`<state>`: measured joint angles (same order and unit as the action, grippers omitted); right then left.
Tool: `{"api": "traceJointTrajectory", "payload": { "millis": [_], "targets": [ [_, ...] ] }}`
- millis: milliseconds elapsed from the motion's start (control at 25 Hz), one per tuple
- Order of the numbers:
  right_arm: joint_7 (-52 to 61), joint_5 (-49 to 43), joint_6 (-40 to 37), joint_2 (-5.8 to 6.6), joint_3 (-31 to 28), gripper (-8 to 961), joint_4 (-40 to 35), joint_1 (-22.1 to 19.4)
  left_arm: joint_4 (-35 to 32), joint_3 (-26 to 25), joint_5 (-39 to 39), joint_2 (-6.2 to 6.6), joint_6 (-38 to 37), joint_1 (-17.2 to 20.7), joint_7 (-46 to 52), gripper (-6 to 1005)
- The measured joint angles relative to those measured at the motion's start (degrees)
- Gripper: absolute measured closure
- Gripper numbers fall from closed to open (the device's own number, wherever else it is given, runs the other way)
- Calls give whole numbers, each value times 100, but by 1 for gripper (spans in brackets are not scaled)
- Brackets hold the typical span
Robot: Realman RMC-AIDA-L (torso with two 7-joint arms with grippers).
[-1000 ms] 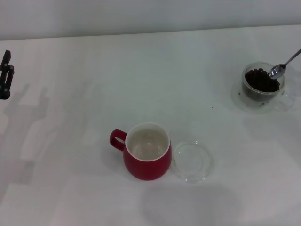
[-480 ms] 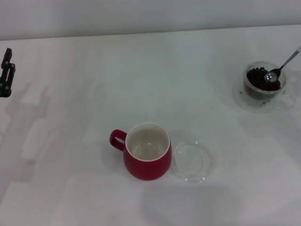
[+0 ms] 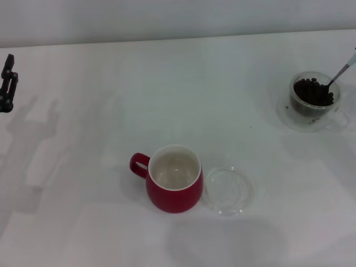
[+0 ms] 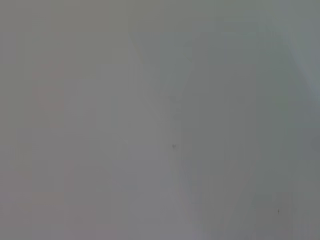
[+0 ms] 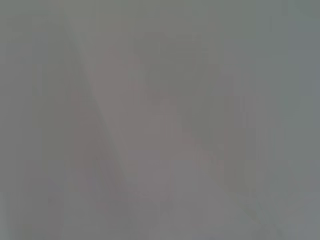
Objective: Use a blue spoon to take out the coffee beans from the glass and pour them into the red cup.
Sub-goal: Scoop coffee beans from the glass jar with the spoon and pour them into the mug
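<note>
Right now the blue spoon (image 3: pixel 340 73) is dug into the coffee beans (image 3: pixel 313 92) inside the glass (image 3: pixel 311 100), far over on the robot's right side of the table; only its thin stem shows, slanting up and out of sight, with the bowl buried among the beans. The right gripper holding it is out of view, so whether it grips firmly I cannot tell. The left gripper (image 3: pixel 6 83) is parked at the far left edge, well apart from everything, with its fingers part open.

The red cup (image 3: pixel 173 186) sits near the front middle, empty and cream inside, its handle to the left. A clear glass lid or saucer (image 3: pixel 227 191) lies flat just beside it on the right.

The risk I see is the long carry: the glass and the cup are well apart, so a heaped or tilted spoon could shed beans onto the table on the way. Lifting too sharply might also flick beans out, or nudge the light glass on the clear saucer (image 3: pixel 285 114) under it. The lid beside the cup could catch stray beans if the pour comes in short.

The table (image 3: pixel 167 89) is plain white and slightly glossy, with soft shadows on the left, and a pale wall (image 3: pixel 167 16) runs behind it
</note>
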<state>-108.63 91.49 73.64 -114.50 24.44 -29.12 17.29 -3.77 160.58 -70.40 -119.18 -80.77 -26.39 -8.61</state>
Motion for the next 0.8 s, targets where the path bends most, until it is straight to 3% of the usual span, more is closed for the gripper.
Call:
{"api": "traceJointTrajectory", "payload": {
  "millis": [800],
  "targets": [
    [945, 3, -339, -19, 70, 807, 108, 125, 25, -17, 0, 8, 135, -57, 0, 494]
  ]
}}
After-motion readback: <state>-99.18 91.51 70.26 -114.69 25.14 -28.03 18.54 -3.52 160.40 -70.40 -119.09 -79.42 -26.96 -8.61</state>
